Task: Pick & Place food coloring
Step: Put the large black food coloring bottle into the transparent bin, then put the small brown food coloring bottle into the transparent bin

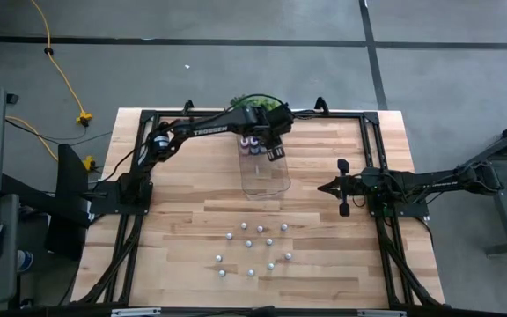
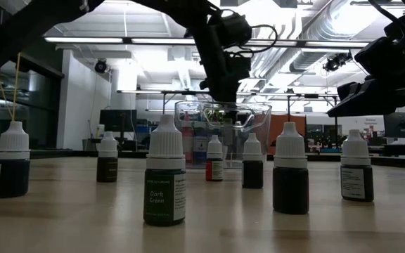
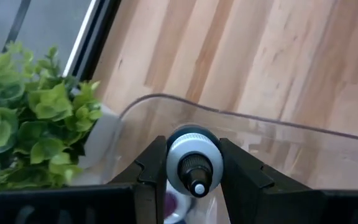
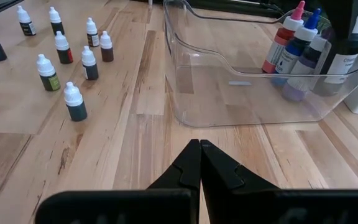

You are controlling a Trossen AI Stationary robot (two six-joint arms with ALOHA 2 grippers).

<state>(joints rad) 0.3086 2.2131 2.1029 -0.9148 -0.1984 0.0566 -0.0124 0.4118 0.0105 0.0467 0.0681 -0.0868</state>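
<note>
My left gripper (image 3: pixel 193 149) reaches over the far end of the clear tray (image 1: pixel 267 189) and is shut on a dark bottle with a whitish cap (image 4: pixel 348 56). Three more bottles (image 4: pixel 294 53), with pink, blue and purple tops, stand on the tray floor beside it. Several small white-capped food coloring bottles (image 1: pixel 253 246) stand upright on the table nearer the near edge, also seen in the low view (image 2: pixel 165 179). My right gripper (image 4: pixel 199 144) is shut on nothing, hovering right of the tray (image 4: pixel 229 93) and pointing at it. My left gripper pinches the bottle at its cap end (image 3: pixel 193 158) between its two fingers (image 3: pixel 154 168), coming from above and pointing down. The bottle stays upright, its body inside the tray walls (image 4: pixel 344 68). Whether its base rests on the tray floor I cannot tell.
A green leafy plant (image 1: pixel 258 104) sits at the far edge just behind the tray, close to the left gripper (image 1: pixel 275 151). A black frame runs along the table's sides. Bare wood lies between the tray and the small bottles, and around the right gripper (image 1: pixel 324 187).
</note>
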